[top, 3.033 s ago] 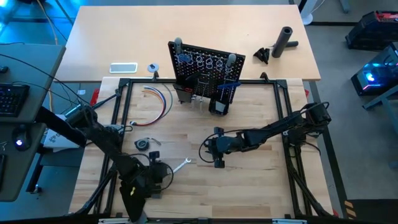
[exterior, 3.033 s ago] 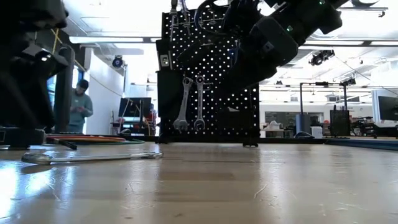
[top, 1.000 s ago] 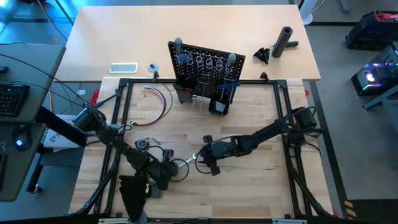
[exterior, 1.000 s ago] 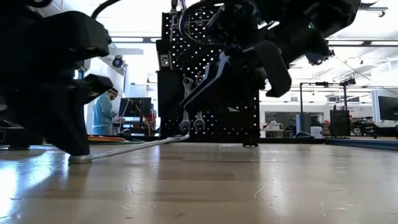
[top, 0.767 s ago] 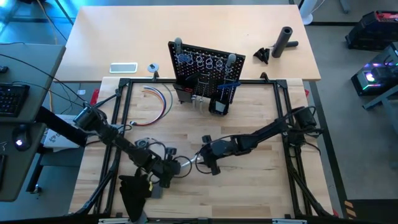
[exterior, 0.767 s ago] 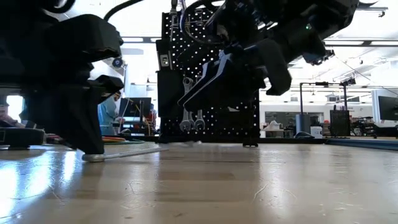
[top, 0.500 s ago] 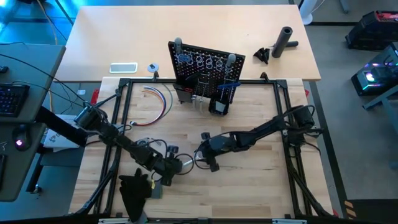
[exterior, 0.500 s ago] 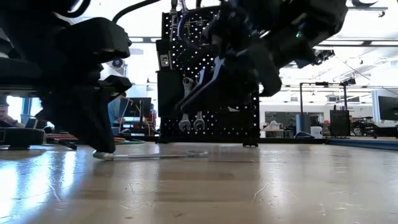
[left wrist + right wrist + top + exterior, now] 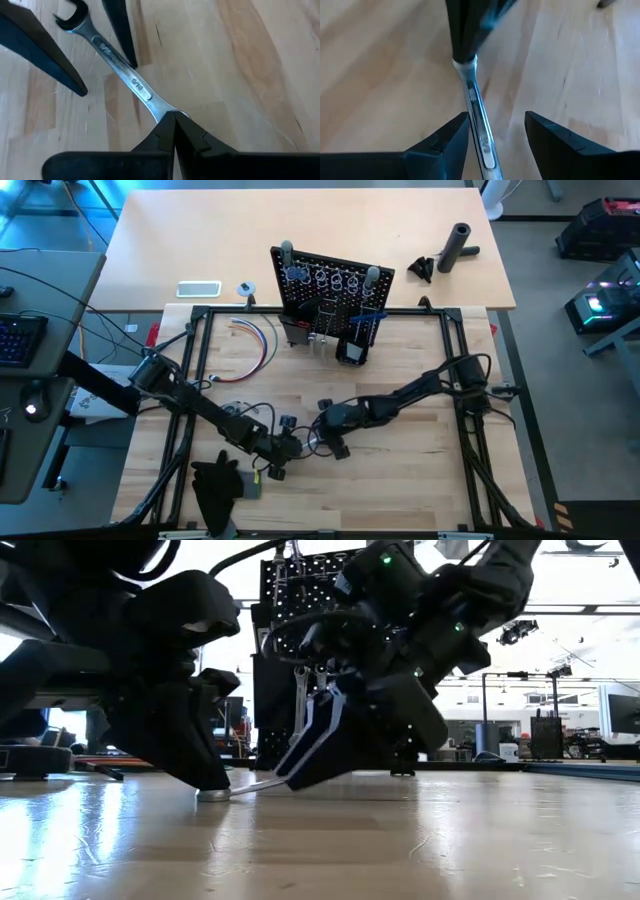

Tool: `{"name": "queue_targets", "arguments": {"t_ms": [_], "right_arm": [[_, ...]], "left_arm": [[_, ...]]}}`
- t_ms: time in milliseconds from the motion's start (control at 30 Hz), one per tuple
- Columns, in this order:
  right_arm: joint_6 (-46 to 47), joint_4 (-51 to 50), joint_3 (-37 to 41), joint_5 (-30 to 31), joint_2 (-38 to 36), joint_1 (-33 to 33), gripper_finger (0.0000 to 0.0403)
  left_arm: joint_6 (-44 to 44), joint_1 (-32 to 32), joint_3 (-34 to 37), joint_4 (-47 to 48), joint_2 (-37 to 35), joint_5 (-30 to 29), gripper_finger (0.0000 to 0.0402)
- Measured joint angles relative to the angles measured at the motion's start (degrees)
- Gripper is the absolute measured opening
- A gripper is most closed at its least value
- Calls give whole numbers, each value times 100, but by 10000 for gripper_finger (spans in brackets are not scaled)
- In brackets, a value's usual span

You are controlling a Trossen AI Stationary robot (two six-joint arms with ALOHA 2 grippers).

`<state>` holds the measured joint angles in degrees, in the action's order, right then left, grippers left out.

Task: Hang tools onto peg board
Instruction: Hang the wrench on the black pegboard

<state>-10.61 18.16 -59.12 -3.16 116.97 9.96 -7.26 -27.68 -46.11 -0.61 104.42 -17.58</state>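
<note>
Our left claw (image 9: 173, 116) grips the slim silver wrench (image 9: 120, 67), now pointing toward frame centre, between our right claw's (image 9: 492, 135) spread fingers.

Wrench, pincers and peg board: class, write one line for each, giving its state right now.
Wrench: one end clamped by the left pincer, shaft slanting up off the table between the right pincer's fingers.
Left pincer: shut on the wrench's end.
Right pincer: open, fingers either side of the wrench shaft, not gripping.
Peg board: upright at the back of the table, with two wrenches hanging on it.
</note>
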Motion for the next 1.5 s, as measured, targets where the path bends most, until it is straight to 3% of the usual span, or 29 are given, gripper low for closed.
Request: {"name": "queue_targets", "arguments": {"t_ms": [333,767,1200,1500], "right_arm": [[32,-1185,-349,189,-1,-48,178],[92,-1707,-355,71,-14,77,36],[568,-1943,-316,357,-193,150,29],[736,-2942,-292,1392,-600,325,5]], "left_arm": [[39,0,4,-4,15,29,0],[52,9,26,49,-17,-239,0],[-78,24,59,413,-771,-566,20],[-949,54,52,571,-1279,-1206,59]]}}
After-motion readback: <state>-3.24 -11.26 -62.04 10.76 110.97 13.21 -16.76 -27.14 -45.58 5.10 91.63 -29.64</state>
